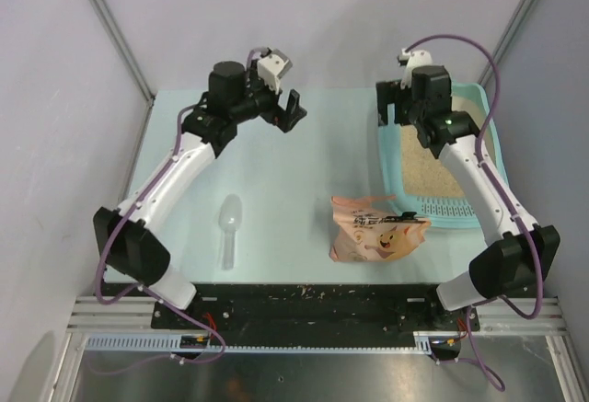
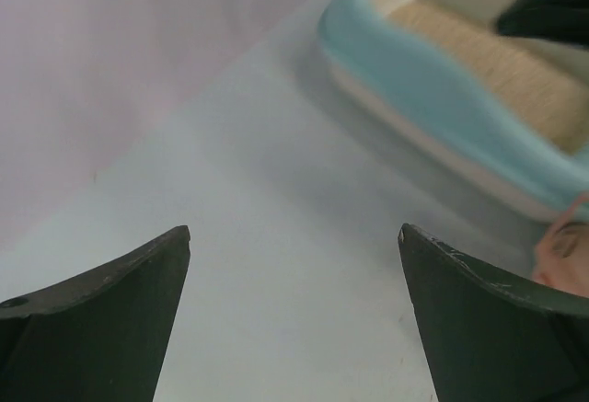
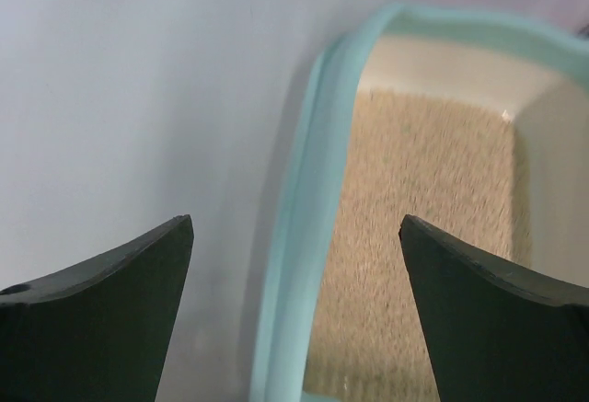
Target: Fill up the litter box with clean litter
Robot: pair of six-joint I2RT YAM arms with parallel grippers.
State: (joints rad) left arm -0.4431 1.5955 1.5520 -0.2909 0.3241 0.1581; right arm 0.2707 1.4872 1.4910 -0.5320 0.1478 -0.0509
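Litter box (image 1: 440, 212), large teal rectangular plastic tray: located at far right of pale table (image 1: 304, 181), part-filled with clean litter (image 1: 431, 167), fine beige granules. Judged rigid, bottom-heavy, contents loose and easily spilled; raised rim judged best hold. Left gripper (image 1: 291, 113), right gripper (image 1: 391, 108): both found spread wide, nothing held.

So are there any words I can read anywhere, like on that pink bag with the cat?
None can be read.
The pink bag has some dark print on it, too small and blurred to make out.
The litter box and the scoop show no writing.
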